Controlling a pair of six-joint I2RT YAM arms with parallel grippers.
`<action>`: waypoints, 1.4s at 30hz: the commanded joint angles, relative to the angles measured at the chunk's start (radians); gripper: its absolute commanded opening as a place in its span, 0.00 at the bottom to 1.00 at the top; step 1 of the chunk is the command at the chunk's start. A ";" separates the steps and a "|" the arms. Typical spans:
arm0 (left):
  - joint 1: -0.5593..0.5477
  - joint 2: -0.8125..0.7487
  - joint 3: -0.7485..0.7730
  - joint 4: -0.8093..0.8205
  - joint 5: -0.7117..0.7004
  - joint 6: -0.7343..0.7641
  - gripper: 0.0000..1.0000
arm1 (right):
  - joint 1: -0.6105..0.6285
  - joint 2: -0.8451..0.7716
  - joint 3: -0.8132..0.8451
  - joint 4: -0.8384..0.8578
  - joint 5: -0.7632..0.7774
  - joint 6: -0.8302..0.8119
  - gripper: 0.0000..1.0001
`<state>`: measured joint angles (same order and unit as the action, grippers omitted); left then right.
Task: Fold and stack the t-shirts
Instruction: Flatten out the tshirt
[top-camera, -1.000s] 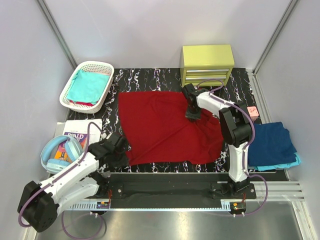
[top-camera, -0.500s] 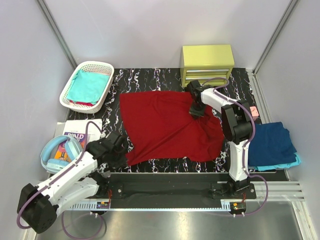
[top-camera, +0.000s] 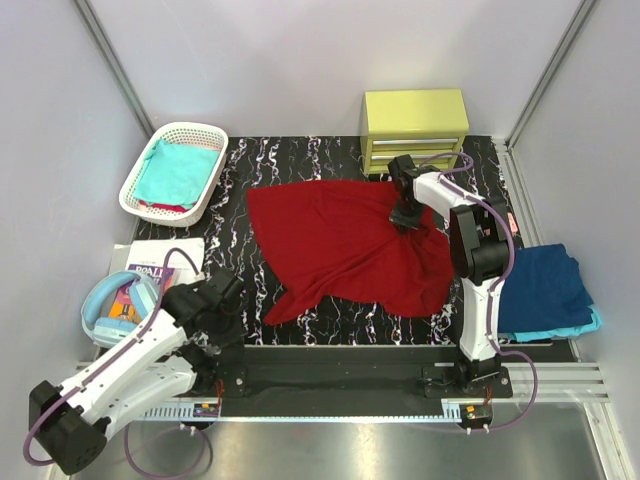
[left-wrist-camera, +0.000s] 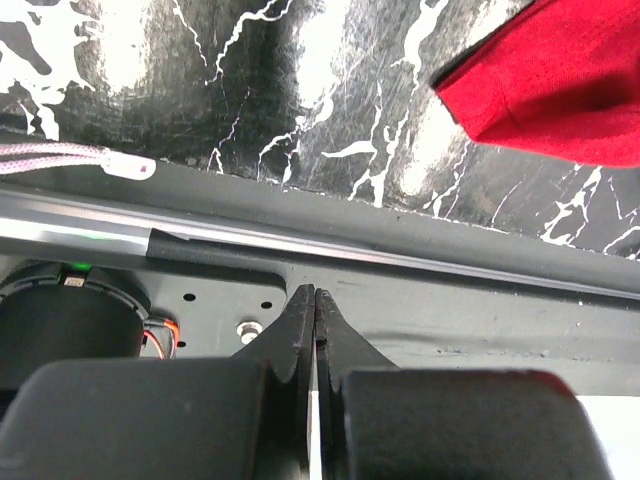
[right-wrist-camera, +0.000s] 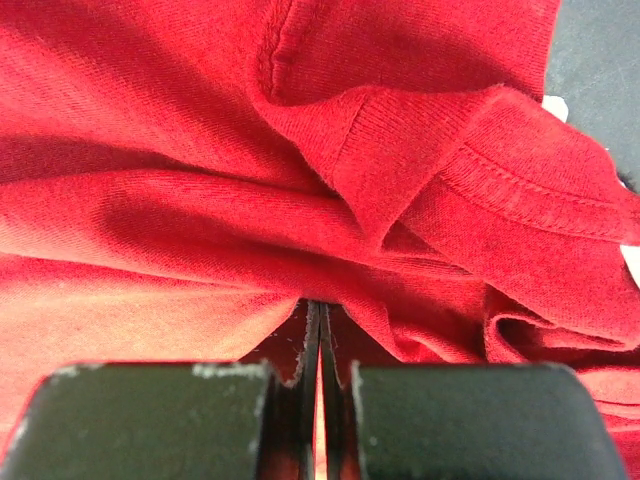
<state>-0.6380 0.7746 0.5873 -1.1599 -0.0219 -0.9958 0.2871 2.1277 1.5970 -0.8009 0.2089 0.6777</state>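
The dark red t-shirt (top-camera: 350, 250) lies spread and rumpled on the black marbled mat (top-camera: 300, 160). My right gripper (top-camera: 405, 218) is shut on a bunched fold near the shirt's far right edge; in the right wrist view the jaws (right-wrist-camera: 318, 305) pinch red cloth (right-wrist-camera: 300, 200). My left gripper (top-camera: 222, 325) is shut and empty over the dark rail at the near edge, apart from the shirt's near left corner (left-wrist-camera: 560, 90). Its tips (left-wrist-camera: 315, 300) are pressed together. A teal shirt (top-camera: 175, 172) lies in the basket. A navy shirt (top-camera: 540, 285) lies on a light blue one (top-camera: 578, 328) at the right.
A white lattice basket (top-camera: 135, 190) stands at the back left. A yellow drawer unit (top-camera: 415, 128) stands behind the right gripper. A small pink block (top-camera: 506, 224) sits right of the right arm. A book and blue headphones (top-camera: 115, 300) lie at the near left.
The right gripper has moved right and back, dragging the red shirt with it. The shirt's near left corner has slid away from the left gripper, which has drawn back towards the near edge.
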 joint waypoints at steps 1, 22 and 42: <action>-0.015 -0.021 0.058 -0.021 -0.007 -0.014 0.00 | -0.003 0.022 0.011 0.009 0.000 -0.026 0.00; -0.031 0.549 0.310 0.514 -0.098 0.250 0.54 | 0.202 -0.419 -0.120 -0.026 -0.017 -0.133 0.52; 0.103 0.988 0.557 0.605 -0.042 0.324 0.44 | 0.271 -0.609 -0.621 -0.007 -0.023 -0.040 0.41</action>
<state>-0.5503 1.7309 1.0939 -0.5896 -0.0879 -0.6876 0.5491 1.5478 1.0027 -0.8169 0.1883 0.6182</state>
